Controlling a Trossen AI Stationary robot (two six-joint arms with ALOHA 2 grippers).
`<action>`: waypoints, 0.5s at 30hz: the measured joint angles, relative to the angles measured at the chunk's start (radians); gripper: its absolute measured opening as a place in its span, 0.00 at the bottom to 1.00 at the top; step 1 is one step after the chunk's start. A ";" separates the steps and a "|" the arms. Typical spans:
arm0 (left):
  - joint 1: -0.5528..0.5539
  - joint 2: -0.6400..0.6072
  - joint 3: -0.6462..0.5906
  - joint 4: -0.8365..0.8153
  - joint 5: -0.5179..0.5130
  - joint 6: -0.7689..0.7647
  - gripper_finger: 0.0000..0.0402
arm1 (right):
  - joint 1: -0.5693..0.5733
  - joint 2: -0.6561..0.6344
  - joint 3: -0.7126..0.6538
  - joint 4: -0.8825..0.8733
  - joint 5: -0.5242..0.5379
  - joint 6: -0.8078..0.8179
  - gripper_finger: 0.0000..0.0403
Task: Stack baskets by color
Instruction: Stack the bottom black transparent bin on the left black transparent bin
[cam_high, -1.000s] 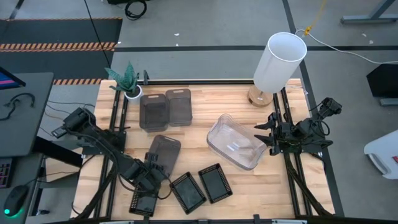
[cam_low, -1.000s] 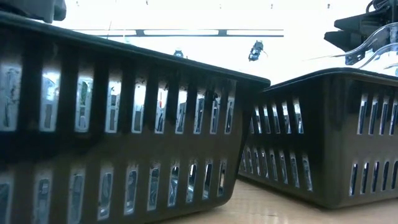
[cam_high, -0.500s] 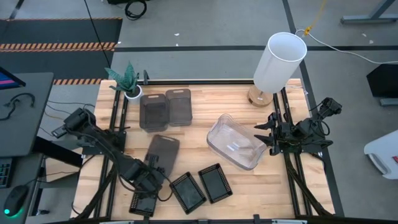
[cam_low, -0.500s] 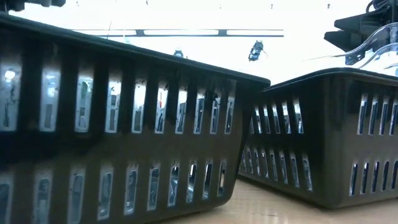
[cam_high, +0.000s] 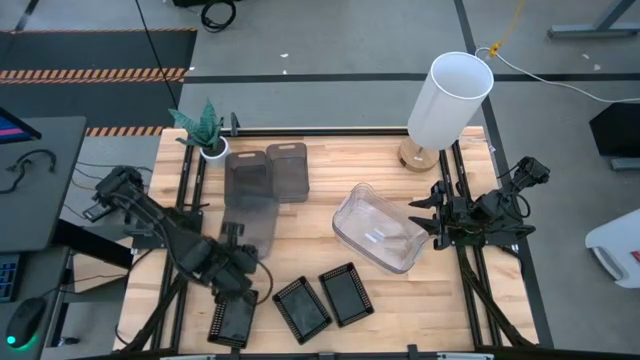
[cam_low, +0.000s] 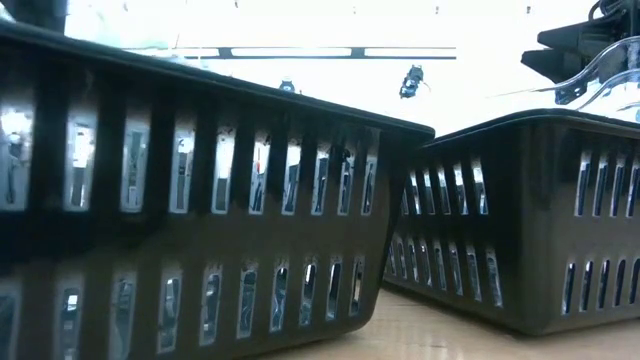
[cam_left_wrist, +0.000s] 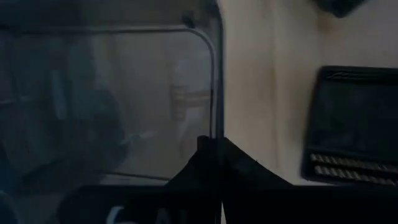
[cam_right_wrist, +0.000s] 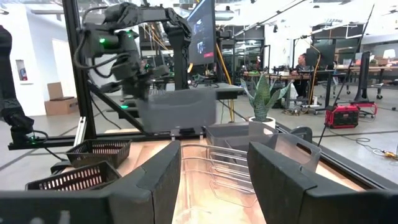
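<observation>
We are partway through. The clear baskets sit right of centre as what looks like one nested stack (we cannot count the layers from above), so that colour seems finished.

The grey ones are in hand. Two grey baskets stand side by side at the far left of the table, near the plant, not yet nested in each other. The left gripper is clenched on the near rim of the third grey basket and holds it just on the near side of that pair; the right wrist view shows it raised off the table. In the left wrist view the fingers pinch its wall. By our reckoning this one goes onto one of the pair, and then the pair must be joined.

The three black baskets lie separate along the near edge, one at the left by the left arm, two toward the middle. None is stacked, so that colour is untouched.

The right gripper waits at the right edge beside the clear stack, jaws apart and empty.
</observation>
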 joint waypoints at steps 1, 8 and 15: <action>0.014 -0.011 0.000 -0.001 -0.008 0.015 0.01 | 0.000 0.000 0.000 0.000 0.000 0.000 0.47; 0.139 -0.083 0.000 -0.018 -0.020 0.133 0.01 | 0.000 0.000 0.000 0.000 0.000 0.000 0.47; 0.290 -0.143 0.000 -0.063 -0.017 0.225 0.01 | 0.000 0.000 0.000 0.000 0.000 0.000 0.47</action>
